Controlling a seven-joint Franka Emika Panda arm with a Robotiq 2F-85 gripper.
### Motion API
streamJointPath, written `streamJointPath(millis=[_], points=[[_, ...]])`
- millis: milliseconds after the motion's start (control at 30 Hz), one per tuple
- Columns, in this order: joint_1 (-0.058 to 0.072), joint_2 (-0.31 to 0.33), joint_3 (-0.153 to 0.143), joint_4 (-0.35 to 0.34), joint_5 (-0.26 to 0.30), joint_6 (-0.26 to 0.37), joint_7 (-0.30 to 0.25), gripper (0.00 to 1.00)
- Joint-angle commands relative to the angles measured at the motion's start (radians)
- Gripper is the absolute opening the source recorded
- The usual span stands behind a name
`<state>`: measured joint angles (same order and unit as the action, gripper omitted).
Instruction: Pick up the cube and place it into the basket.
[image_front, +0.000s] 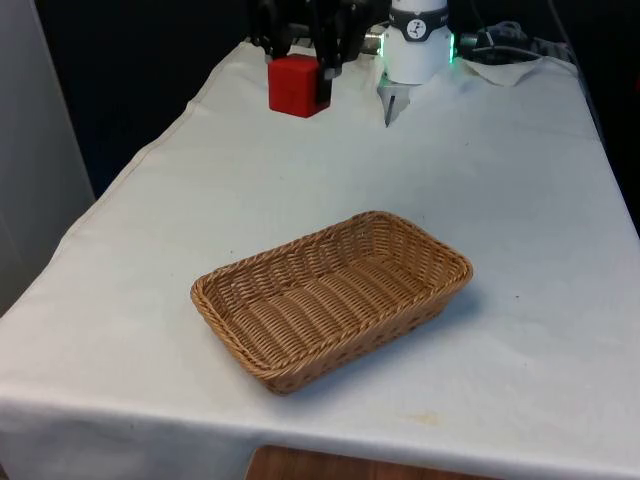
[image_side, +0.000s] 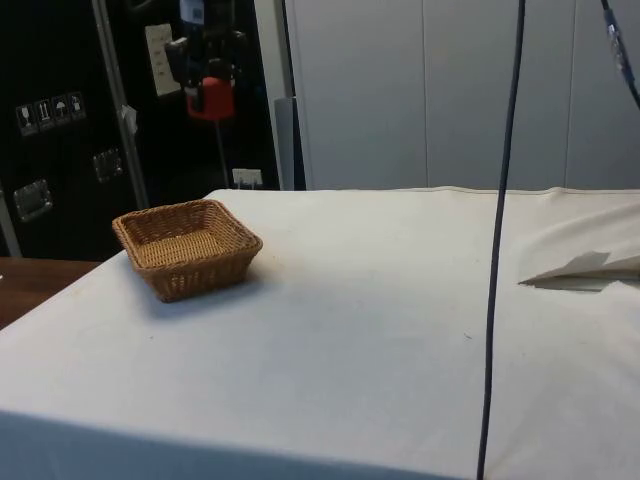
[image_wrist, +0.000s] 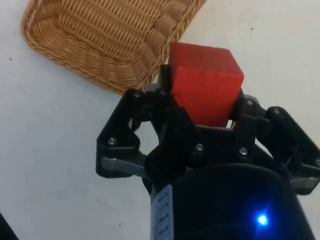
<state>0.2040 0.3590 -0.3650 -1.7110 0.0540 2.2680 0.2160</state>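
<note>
My claw hangs high above the bench, fingers clamped on the red cube; cube is aloft, clear of the cloth, above and just outside the basket rim in the wrist view; count: one cube, one wicker basket, nothing inside it.

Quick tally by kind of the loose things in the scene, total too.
Red cube: 1, held in the gripper above the table
Wicker basket: 1, empty
Total: 2
</note>
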Motion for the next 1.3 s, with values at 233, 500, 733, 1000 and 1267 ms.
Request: streamJointPath(millis=[233, 500, 733, 1000, 1267], points=[[-0.002, 0.025, 0.015, 0.036, 0.006, -0.006, -0.026, 0.00], [0.000, 0.043, 0.019, 0.058, 0.000, 0.000, -0.038, 0.00], [-0.005, 0.075, 0.031, 0.093, 0.011, 0.000, -0.058, 0.00], [-0.003, 0.100, 0.036, 0.110, 0.011, 0.018, -0.064, 0.00], [-0.003, 0.119, 0.041, 0.108, 0.011, 0.057, -0.065, 0.00]])
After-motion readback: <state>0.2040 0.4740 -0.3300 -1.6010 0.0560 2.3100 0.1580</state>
